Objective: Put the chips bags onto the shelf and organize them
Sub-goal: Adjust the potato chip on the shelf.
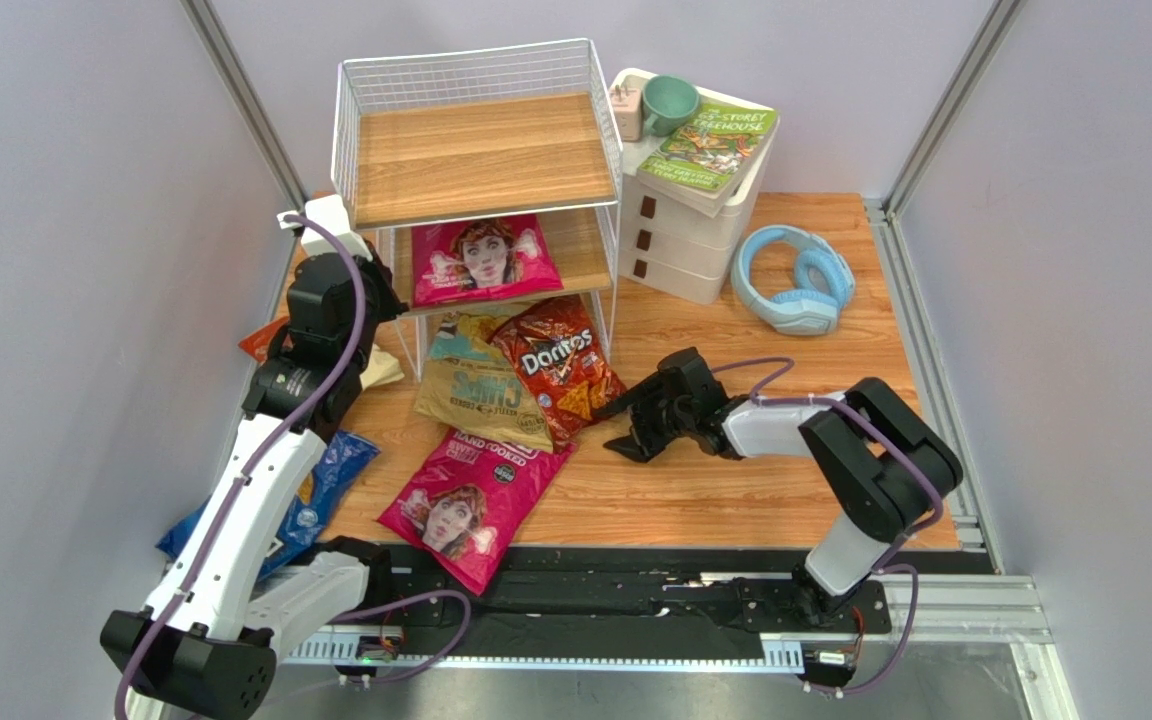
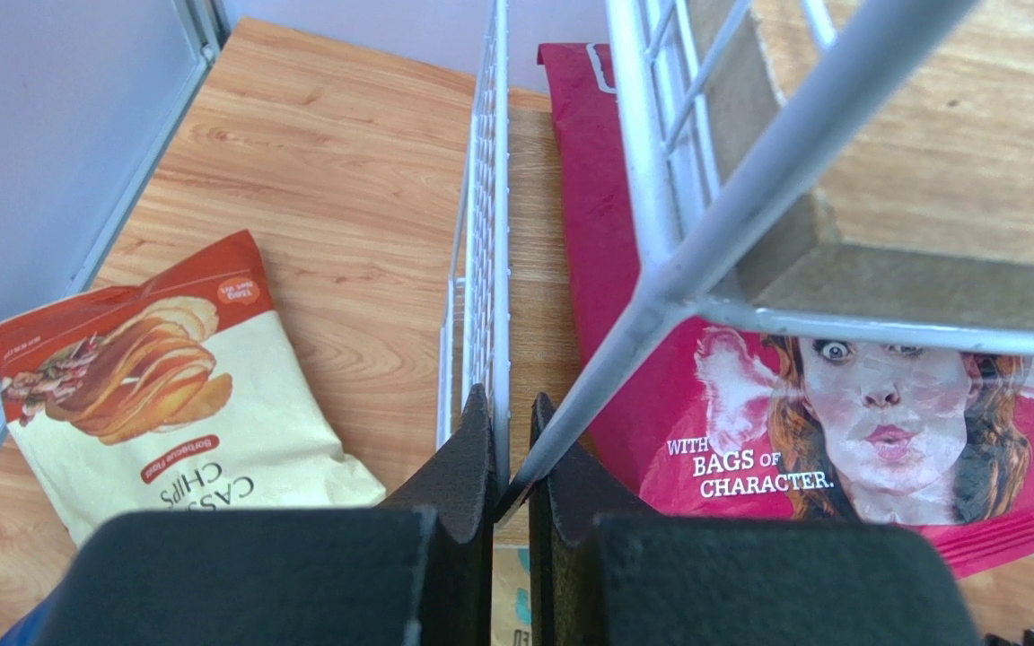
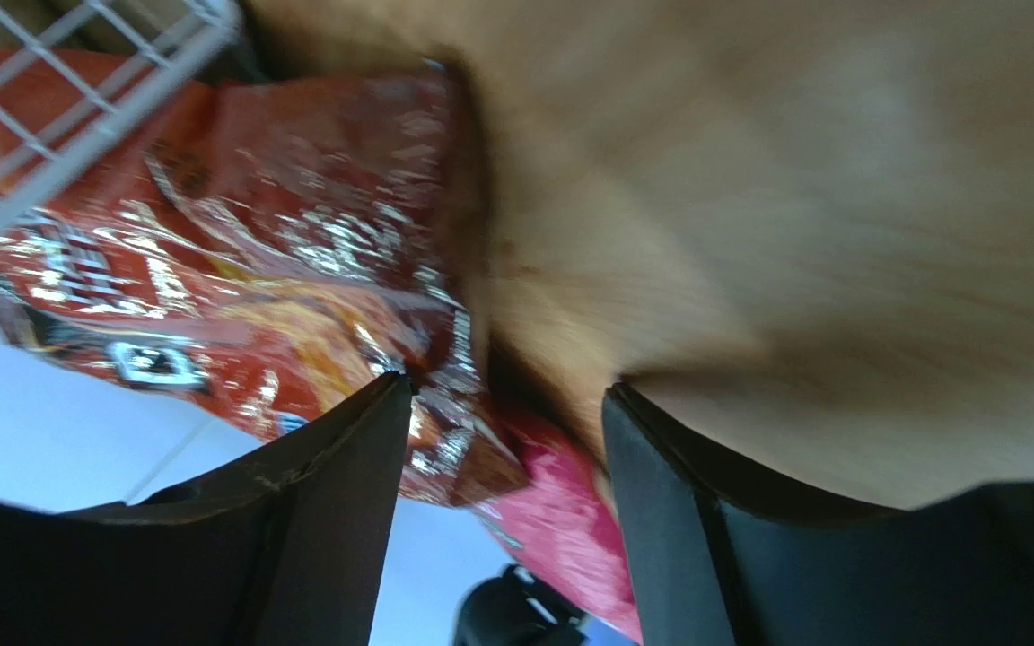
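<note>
The white wire shelf (image 1: 477,150) stands at the back with one magenta bag (image 1: 485,258) on its middle tier. In front of it lie the tan-and-teal bag (image 1: 465,383), the red Doritos bag (image 1: 555,360) and a second magenta bag (image 1: 470,503). The blue Doritos bag (image 1: 319,488) and the orange-and-cream bag (image 2: 158,390) lie at the left. My left gripper (image 2: 514,400) is shut on a wire of the shelf's left side (image 2: 482,256). My right gripper (image 3: 506,404) is open and empty, with the red Doritos bag's corner (image 3: 448,444) between its fingers.
A white drawer unit (image 1: 687,225) stands right of the shelf with a green book (image 1: 710,147) and a green mug (image 1: 669,102) on top. Blue headphones (image 1: 793,281) lie at the back right. Grey walls close both sides.
</note>
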